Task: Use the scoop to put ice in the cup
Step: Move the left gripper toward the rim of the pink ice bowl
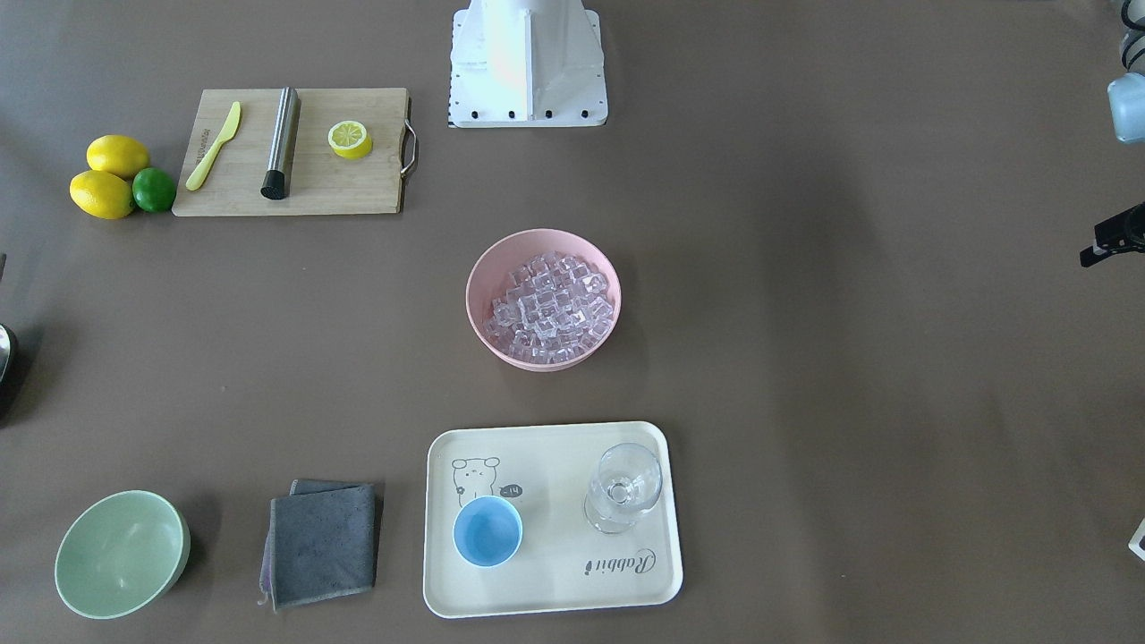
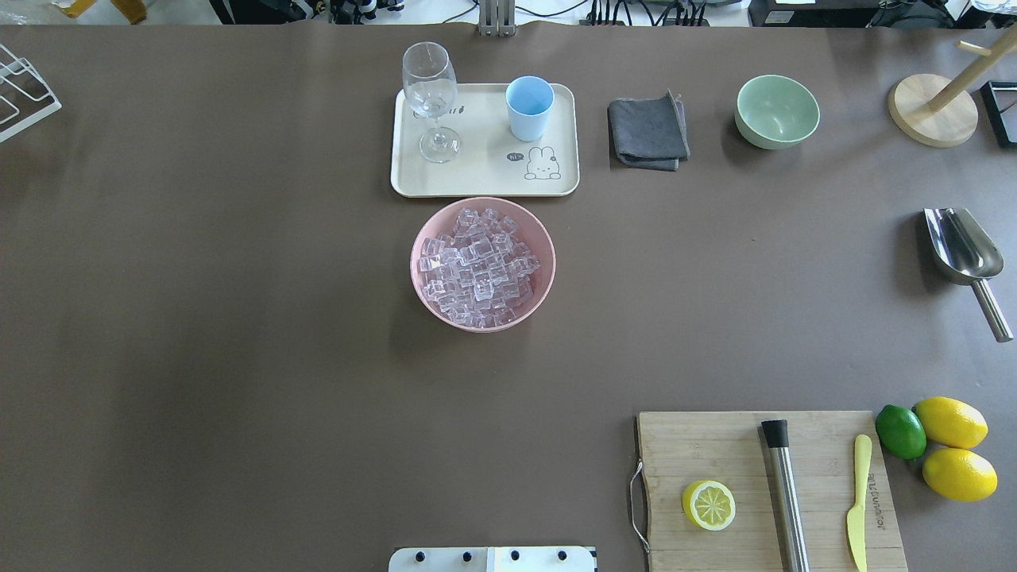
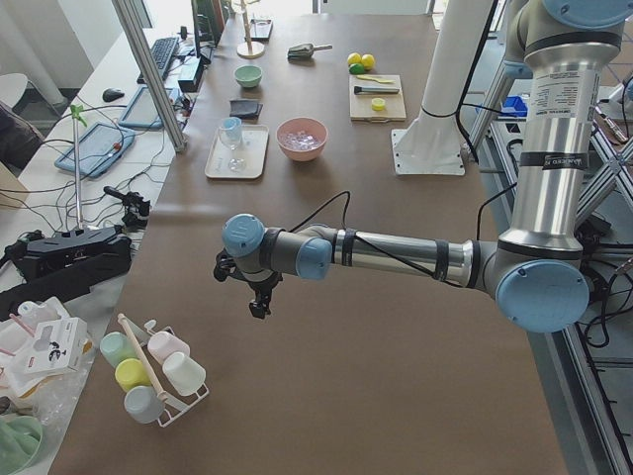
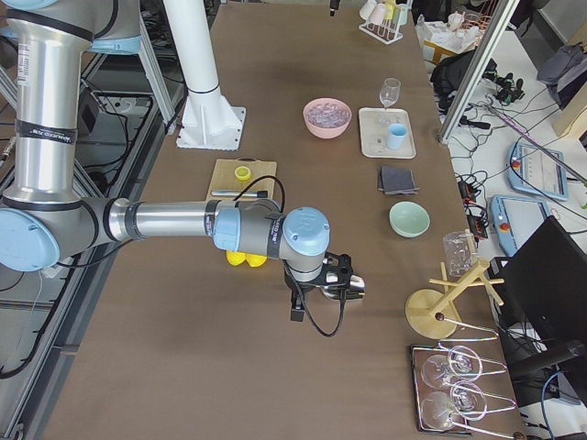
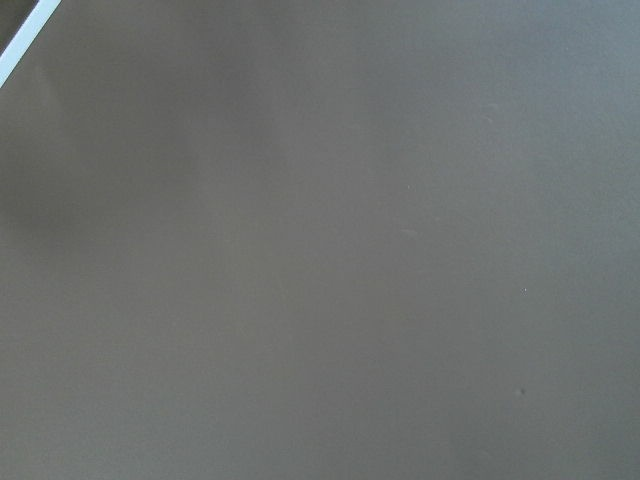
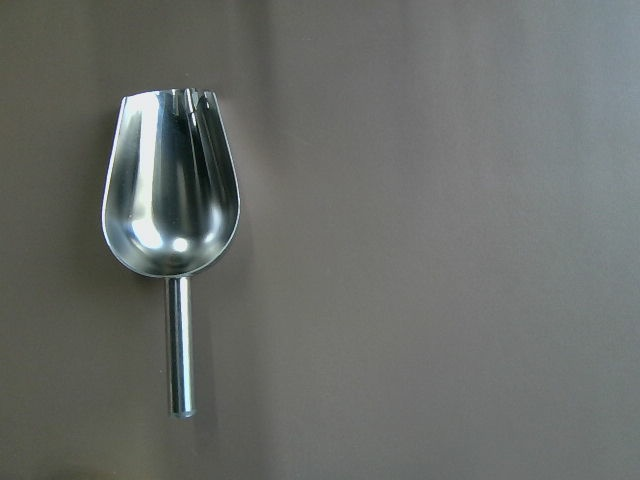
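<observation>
The scoop [image 6: 175, 200] lies flat on the bare worktop [image 6: 450, 250] just below the right arm's fingers [image 4: 294, 310]. Those fingers are wide open, as are the left arm's fingers [image 3: 257, 303], which are well apart from it. It looks stiff, light and slick, so I would pinch the short round handle squarely, lest it roll. There is open room all round, and the wooden stand [image 4: 440, 316] is the nearest obstacle.

Both arms stretch level; left fingers [image 3: 258, 309] and right fingers [image 4: 295, 310] point down.
</observation>
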### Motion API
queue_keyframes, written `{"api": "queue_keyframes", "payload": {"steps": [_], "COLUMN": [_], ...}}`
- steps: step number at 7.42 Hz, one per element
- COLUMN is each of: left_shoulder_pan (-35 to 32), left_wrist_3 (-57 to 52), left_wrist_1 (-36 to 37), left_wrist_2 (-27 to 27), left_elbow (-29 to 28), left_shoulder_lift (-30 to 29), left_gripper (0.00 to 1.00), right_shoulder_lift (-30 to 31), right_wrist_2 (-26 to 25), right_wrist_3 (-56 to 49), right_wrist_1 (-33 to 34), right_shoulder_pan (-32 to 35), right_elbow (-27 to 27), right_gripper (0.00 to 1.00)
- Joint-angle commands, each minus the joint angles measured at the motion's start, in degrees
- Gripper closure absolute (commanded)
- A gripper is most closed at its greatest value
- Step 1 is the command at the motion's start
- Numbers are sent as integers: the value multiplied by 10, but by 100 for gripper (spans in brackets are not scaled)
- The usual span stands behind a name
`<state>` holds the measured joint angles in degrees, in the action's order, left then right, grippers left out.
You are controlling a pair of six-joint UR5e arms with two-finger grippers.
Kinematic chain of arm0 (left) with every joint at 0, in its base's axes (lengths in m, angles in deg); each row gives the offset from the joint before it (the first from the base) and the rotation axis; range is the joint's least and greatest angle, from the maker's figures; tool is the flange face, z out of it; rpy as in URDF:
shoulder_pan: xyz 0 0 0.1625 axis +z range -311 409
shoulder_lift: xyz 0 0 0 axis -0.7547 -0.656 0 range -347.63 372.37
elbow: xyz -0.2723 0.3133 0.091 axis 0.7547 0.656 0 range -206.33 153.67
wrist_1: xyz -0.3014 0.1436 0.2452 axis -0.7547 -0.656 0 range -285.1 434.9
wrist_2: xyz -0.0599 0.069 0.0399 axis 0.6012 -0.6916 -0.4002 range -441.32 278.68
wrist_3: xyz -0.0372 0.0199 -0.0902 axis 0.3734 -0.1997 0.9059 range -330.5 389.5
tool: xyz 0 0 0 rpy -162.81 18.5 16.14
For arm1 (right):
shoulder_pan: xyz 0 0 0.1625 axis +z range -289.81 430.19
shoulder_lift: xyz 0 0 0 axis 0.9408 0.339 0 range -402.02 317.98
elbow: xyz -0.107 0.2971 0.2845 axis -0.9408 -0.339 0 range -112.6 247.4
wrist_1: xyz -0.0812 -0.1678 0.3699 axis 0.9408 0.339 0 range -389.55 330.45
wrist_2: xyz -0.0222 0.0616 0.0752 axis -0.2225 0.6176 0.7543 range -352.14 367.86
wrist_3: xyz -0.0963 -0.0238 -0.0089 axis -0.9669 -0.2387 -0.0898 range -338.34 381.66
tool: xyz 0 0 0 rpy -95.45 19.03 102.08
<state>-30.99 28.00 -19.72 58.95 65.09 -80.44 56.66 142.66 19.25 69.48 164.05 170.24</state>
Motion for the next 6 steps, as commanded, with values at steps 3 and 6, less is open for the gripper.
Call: {"api": "queue_keyframes", "payload": {"steps": [3, 6], "left_shoulder_pan": [28, 93], "left_wrist_3": [0, 1], "left_wrist_1": [-43, -131], "left_wrist_2": [0, 0], "left_elbow": [6, 26], "left_shoulder_lift": [0, 0], "left_gripper": [1, 1], "right_shoulder_lift": [0, -3], "right_wrist_2": [1, 5], "right_wrist_3": [-1, 6], "right_wrist_1": [-2, -2], "right_shoulder_pan": [0, -1], "right_elbow": [-5, -2], "right_gripper": [0, 0]}}
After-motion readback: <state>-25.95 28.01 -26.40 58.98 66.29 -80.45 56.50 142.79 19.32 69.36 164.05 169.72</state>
